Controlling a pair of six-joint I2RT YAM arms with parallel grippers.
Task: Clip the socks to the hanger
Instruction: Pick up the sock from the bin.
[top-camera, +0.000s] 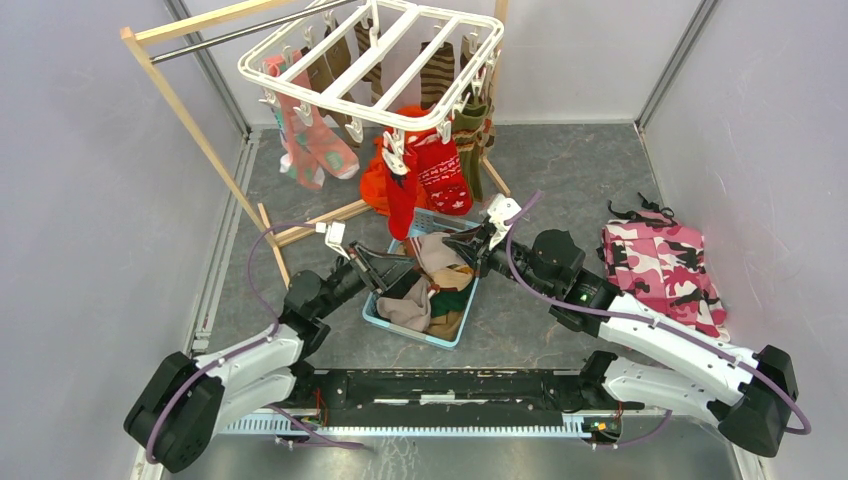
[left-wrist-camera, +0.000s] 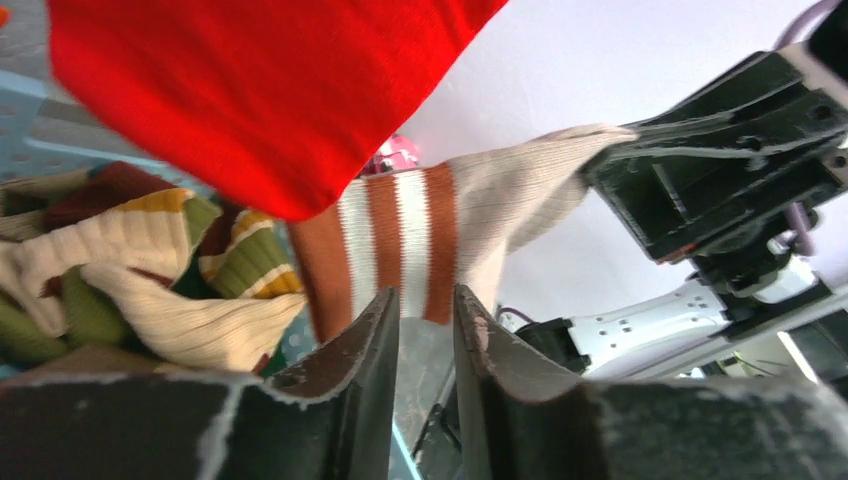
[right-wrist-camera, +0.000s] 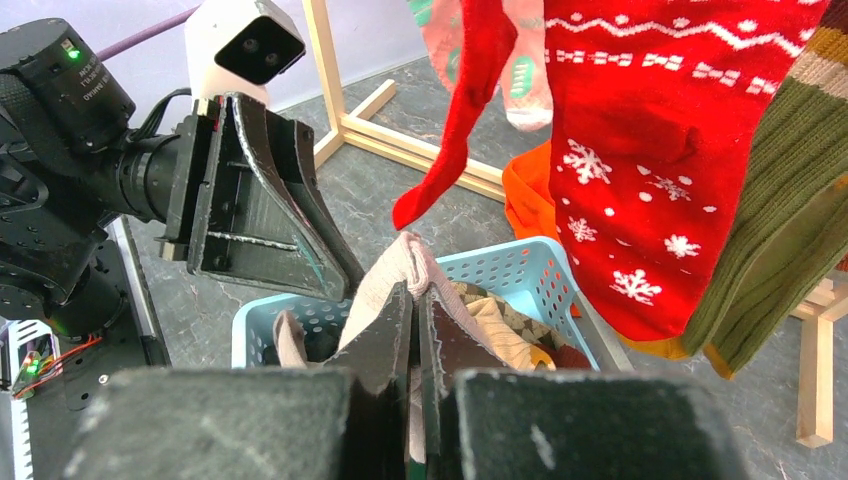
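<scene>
A cream sock with reddish-brown cuff stripes (left-wrist-camera: 400, 235) hangs stretched above the basket; it also shows in the top view (top-camera: 438, 252). My right gripper (right-wrist-camera: 420, 290) is shut on its pale toe end (right-wrist-camera: 395, 270); the top view shows this gripper (top-camera: 455, 243) over the basket. My left gripper (left-wrist-camera: 425, 300) is open, its fingertips (left-wrist-camera: 385, 320) just short of the striped cuff, not touching that I can tell; in the top view it (top-camera: 405, 268) sits left of the sock. The white hanger (top-camera: 370, 60) hangs from the rail at the back, with several socks clipped on it.
A light-blue basket (top-camera: 420, 335) holds mixed brown, green and cream socks (left-wrist-camera: 130, 270). Bright red socks (right-wrist-camera: 640, 150) hang low from the hanger, just above the basket. The wooden stand (top-camera: 190, 120) is at the back left. A pink camouflage garment (top-camera: 660, 270) lies on the right.
</scene>
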